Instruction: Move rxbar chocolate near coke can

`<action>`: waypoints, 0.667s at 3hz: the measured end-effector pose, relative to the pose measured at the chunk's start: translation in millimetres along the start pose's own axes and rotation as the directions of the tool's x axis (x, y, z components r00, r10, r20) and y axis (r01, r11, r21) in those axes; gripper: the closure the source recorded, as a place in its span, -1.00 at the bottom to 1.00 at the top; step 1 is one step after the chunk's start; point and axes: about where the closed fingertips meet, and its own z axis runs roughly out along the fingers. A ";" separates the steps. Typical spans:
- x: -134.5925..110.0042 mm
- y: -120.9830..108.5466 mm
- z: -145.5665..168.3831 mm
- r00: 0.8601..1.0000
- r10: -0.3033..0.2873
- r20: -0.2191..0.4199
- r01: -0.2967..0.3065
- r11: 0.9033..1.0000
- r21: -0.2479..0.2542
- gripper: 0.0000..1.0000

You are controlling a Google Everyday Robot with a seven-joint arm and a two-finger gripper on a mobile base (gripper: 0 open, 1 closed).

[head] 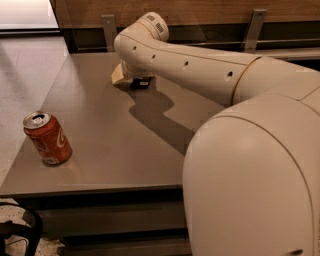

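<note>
Office-type room: grey table point(100, 150) against wood-panelled wall point(210, 6), jaws over its far side

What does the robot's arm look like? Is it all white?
Mostly creamy white. The arm is a fat, smooth tube with rounded joints, small dark holes along its side, a thin seam ring and a dark striped label near its end. The gripper, tan and dark, is tucked under the arm's tip at the far side of the table, mostly hidden.

The tool point(134, 80) sits low at the worktop's point(100, 145) upper centre, under the arm point(200, 65). The coke can point(46, 138) stands at lower left, with bare surface between them. The arm fills the right side.
</note>
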 end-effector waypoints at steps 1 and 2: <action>-6.2 -0.2 -7.2 1.000 0.000 0.000 0.000 1.000 0.000 1.00; -6.2 -0.3 -6.8 1.000 0.000 0.000 0.000 1.000 0.000 1.00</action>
